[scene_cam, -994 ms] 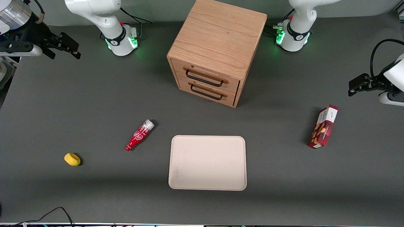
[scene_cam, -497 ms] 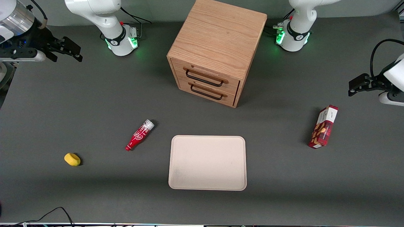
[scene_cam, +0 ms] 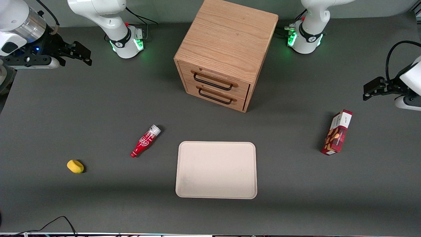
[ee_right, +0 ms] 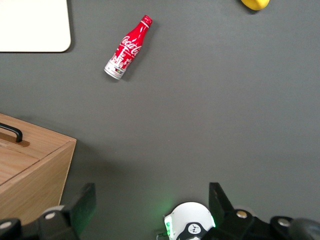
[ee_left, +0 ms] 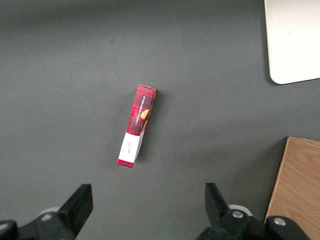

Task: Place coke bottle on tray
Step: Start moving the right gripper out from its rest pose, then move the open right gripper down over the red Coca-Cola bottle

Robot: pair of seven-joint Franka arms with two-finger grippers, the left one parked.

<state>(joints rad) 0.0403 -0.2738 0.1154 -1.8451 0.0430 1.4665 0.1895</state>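
Observation:
The coke bottle (scene_cam: pixel 145 141) (ee_right: pixel 127 47) lies on its side on the grey table, red with white script and a silver base. It rests beside the cream tray (scene_cam: pixel 216 169) (ee_right: pixel 32 25), toward the working arm's end, apart from it. The bottle's cap points toward the front camera. The tray has nothing on it. My right gripper (scene_cam: pixel 84 56) (ee_right: pixel 150 202) hovers high near the working arm's end of the table, farther from the front camera than the bottle. It is open and holds nothing.
A wooden drawer cabinet (scene_cam: pixel 223 52) (ee_right: pixel 25 160) stands farther from the camera than the tray. A yellow lump (scene_cam: pixel 75 166) (ee_right: pixel 255 4) lies toward the working arm's end. A red snack box (scene_cam: pixel 337 132) (ee_left: pixel 136 132) lies toward the parked arm's end. The arm's base (scene_cam: pixel 126 41) is near the gripper.
My right gripper has drifted sideways toward the middle of the table and its wrist has turned slightly. The bottle and tray have not moved.

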